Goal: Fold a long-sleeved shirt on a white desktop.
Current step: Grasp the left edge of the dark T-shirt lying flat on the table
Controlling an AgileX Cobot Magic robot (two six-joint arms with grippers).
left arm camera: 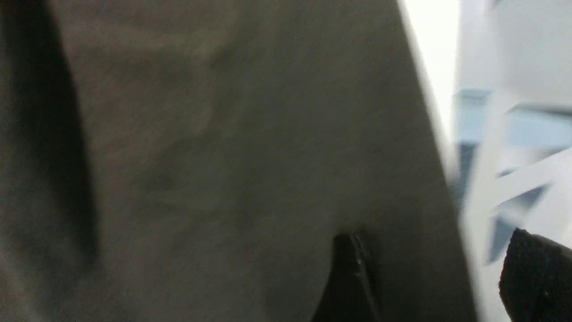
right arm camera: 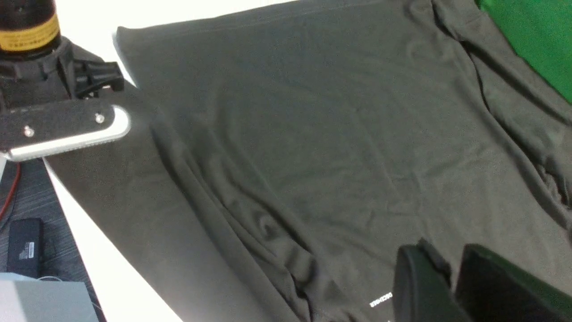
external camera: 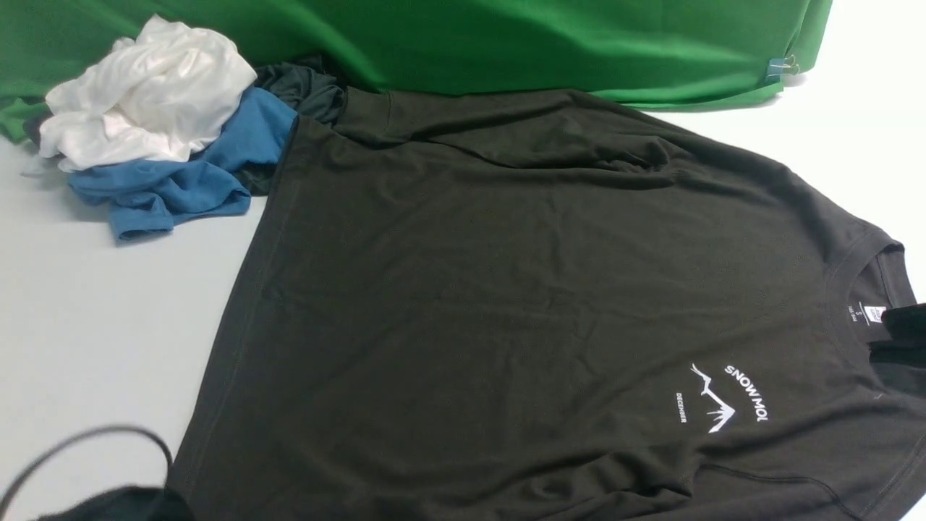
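The long-sleeved shirt (external camera: 506, 289) lies spread chest-up on the white desktop (external camera: 87, 325), hem to the left and crew neck with its white label (external camera: 872, 313) to the right. My left gripper (left arm camera: 433, 232) stands open at the hem's near corner, its fingers wide apart over the black fabric (left arm camera: 201, 156) and the shirt's edge. In the front view only its dark bulk (external camera: 108, 506) shows. My right gripper (right arm camera: 447, 250) is well above the shirt near the neck (external camera: 908, 325), jaws slightly open and empty.
A white garment (external camera: 145, 94), a blue one (external camera: 181, 181) and a dark one (external camera: 304, 87) are heaped at the back left. The green backdrop (external camera: 542, 43) runs along the rear. The shirt's near side lies just short of the table's front edge (right arm camera: 111, 277).
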